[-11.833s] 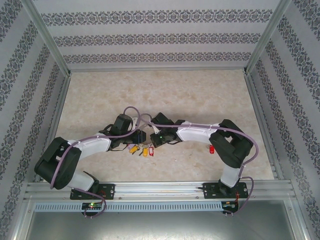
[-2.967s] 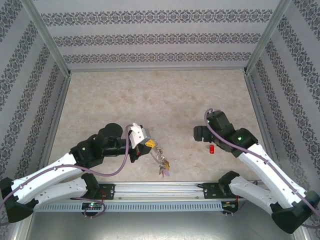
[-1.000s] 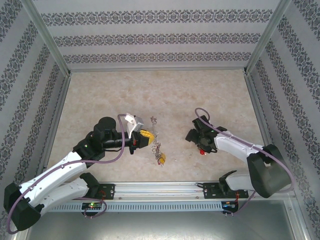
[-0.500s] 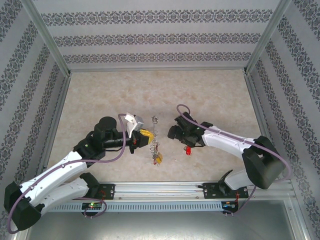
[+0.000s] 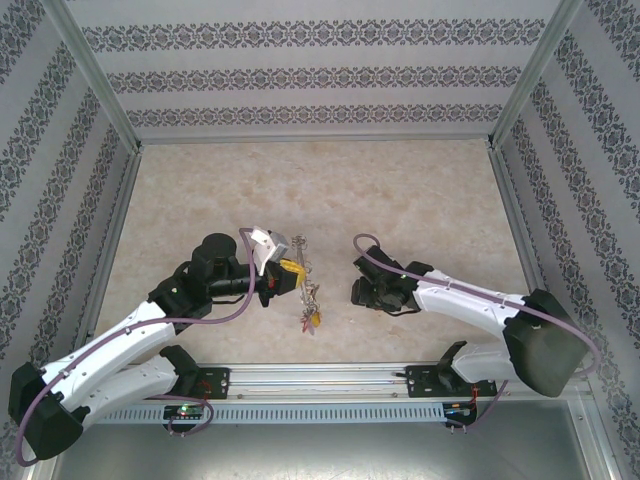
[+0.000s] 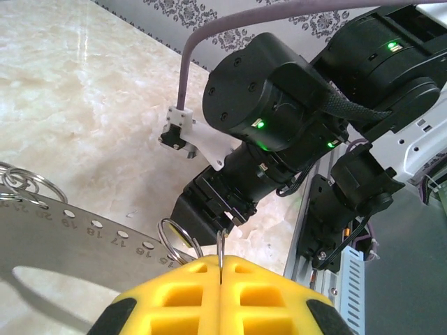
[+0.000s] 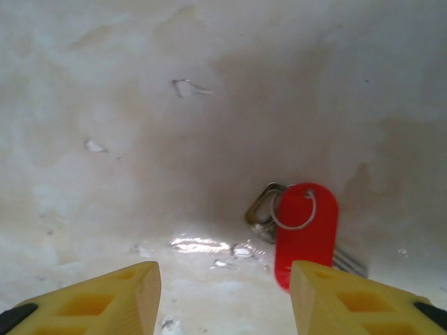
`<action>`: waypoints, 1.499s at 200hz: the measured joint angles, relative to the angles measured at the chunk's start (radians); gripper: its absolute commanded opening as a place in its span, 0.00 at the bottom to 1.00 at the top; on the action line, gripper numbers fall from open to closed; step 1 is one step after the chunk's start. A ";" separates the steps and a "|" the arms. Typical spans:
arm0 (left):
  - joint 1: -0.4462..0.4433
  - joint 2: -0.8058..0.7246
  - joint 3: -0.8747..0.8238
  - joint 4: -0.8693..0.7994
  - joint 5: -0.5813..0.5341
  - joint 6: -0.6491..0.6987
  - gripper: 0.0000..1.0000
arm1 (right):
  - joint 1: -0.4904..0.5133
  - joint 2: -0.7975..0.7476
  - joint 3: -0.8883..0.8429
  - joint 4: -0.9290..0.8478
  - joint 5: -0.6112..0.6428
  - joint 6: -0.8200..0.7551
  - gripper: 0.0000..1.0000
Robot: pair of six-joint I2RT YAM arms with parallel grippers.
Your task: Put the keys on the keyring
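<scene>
The left gripper [image 6: 221,264] pinches the keyring [image 6: 63,234] aloft. The red-tagged key [image 7: 306,234] lies loose, not yet threaded, just ahead of the right gripper [image 7: 223,279], its fingers spread.

Inside a robotics lab's test cell: two white-and-black robot arms, left [image 5: 110,347] and right [image 5: 470,300], stand bolted to an aluminium rail [image 5: 320,378], purple cables [image 5: 365,237] looping off them. Beyond the rail lies a marble-look tabletop [image 5: 320,190], boxed on three sides by aluminium posts [image 5: 93,75] and damask-patterned panels [image 5: 320,75]. Just below the rail runs a slotted cable duct [image 5: 320,412].
</scene>
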 measured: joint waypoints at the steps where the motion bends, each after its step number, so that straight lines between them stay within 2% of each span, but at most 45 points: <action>1: 0.000 0.000 0.000 0.000 0.000 0.000 0.00 | -0.002 0.003 0.000 0.001 0.000 -0.003 0.50; 84: 0.000 0.002 0.000 -0.005 -0.011 0.012 0.00 | -0.084 0.063 -0.016 0.065 -0.033 -0.055 0.43; 131: 0.000 0.008 0.000 -0.005 -0.014 0.015 0.00 | -0.093 0.082 -0.017 0.100 -0.043 -0.081 0.36; 160: 0.000 0.008 0.000 -0.005 -0.014 0.016 0.00 | -0.093 0.093 -0.015 0.113 -0.037 -0.100 0.28; 220: 0.000 0.016 0.000 -0.005 -0.014 0.015 0.00 | -0.092 0.095 -0.007 0.103 -0.004 -0.114 0.28; 259: 0.000 0.020 0.000 -0.005 -0.014 0.015 0.00 | -0.092 0.115 0.015 0.078 0.019 -0.122 0.22; 300: 0.000 0.020 0.000 -0.005 -0.014 0.015 0.00 | -0.092 0.129 0.032 0.068 0.022 -0.126 0.24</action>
